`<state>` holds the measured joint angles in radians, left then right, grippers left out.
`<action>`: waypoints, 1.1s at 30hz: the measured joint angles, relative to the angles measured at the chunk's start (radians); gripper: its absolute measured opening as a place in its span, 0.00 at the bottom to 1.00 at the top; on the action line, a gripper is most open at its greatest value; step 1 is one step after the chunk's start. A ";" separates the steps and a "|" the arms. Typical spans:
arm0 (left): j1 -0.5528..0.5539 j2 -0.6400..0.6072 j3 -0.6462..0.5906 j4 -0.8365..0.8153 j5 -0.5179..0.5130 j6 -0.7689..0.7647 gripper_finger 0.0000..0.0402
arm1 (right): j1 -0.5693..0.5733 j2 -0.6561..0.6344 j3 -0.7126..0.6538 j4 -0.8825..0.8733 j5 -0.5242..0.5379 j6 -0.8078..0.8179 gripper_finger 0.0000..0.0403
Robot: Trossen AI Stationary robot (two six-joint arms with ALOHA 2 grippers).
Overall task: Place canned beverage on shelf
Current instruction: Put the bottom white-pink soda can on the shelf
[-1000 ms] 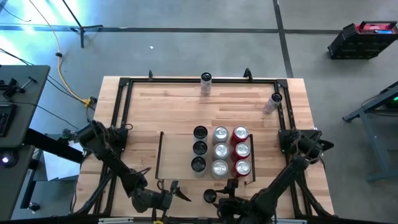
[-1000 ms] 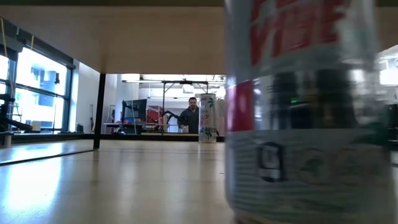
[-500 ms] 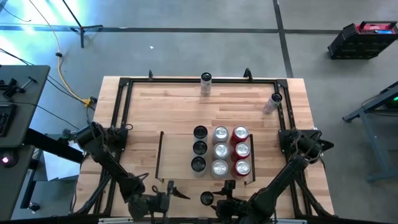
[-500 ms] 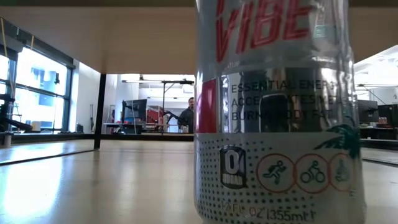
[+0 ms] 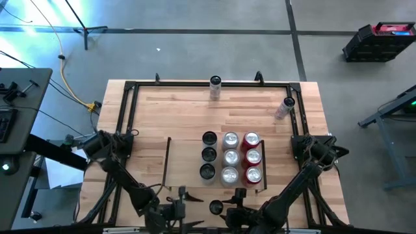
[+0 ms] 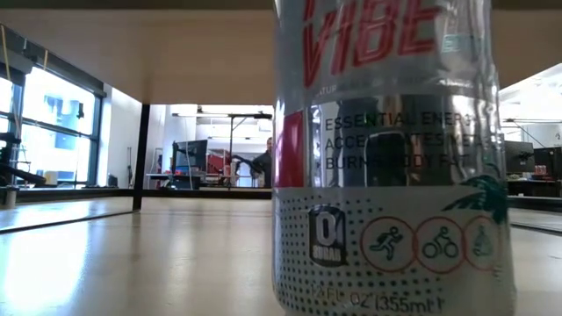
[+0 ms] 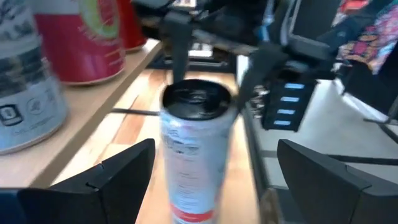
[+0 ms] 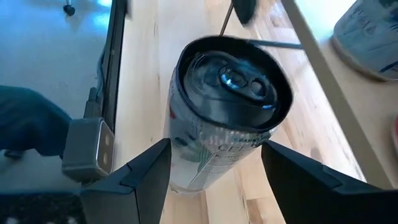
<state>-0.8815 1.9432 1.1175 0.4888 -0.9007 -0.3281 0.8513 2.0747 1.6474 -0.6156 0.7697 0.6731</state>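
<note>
A slim silver can (image 5: 216, 207) with a black top stands near the table's near edge, just in front of the shelf (image 5: 184, 162). It fills the low view (image 6: 386, 158). My right gripper (image 5: 233, 200) is shut on it from the right and near side (image 8: 214, 149). My left gripper (image 5: 182, 198) is open on the can's left. Its fingers (image 7: 118, 174) point at the can (image 7: 196, 143) and stay short of it. The right part of the shelf holds several cans in three rows (image 5: 231, 157). My right gripper pinches the can's side wall just below its black top rim (image 8: 180, 155) between its two fingers, one on each side. The fingers (image 7: 176, 50) slant down from the table's near right. The can stays upright, its base (image 6: 386, 307) apparently on the wood.
The shelf's left part is bare wood beside its thin black left rail (image 5: 168, 159). One more can (image 5: 215, 83) stands at the far rail and another (image 5: 286, 106) by the right rail. A black frame (image 5: 127, 117) edges the tabletop.
The can, in my right gripper, slid a little toward the table's left, then stood still. In the low view it now hides the far can. My left gripper shifted slightly and turned toward the can, staying open.
</note>
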 joint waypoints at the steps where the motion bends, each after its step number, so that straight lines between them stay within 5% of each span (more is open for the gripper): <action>1: 0.006 0.000 0.000 -0.008 0.000 -0.012 0.81 | 0.000 0.000 0.000 0.003 0.009 0.000 0.59; 10: 0.023 -0.001 0.002 -0.007 -0.020 -0.030 0.81 | 0.000 0.000 0.000 0.015 -0.022 0.001 0.59; 15: 0.004 0.051 0.048 0.032 -0.112 0.019 0.81 | -0.002 0.000 0.000 0.014 -0.027 0.003 0.59; 25: 0.004 0.099 0.152 -0.134 -0.184 0.008 0.80 | -0.006 0.000 0.000 0.009 -0.030 0.026 0.59; 33: 0.059 0.106 0.152 -0.111 0.014 -0.020 0.81 | -0.006 0.000 0.000 0.014 -0.029 -0.001 0.59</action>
<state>-0.8221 2.0491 1.2694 0.3774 -0.8866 -0.3479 0.8448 2.0747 1.6474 -0.6016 0.7406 0.6717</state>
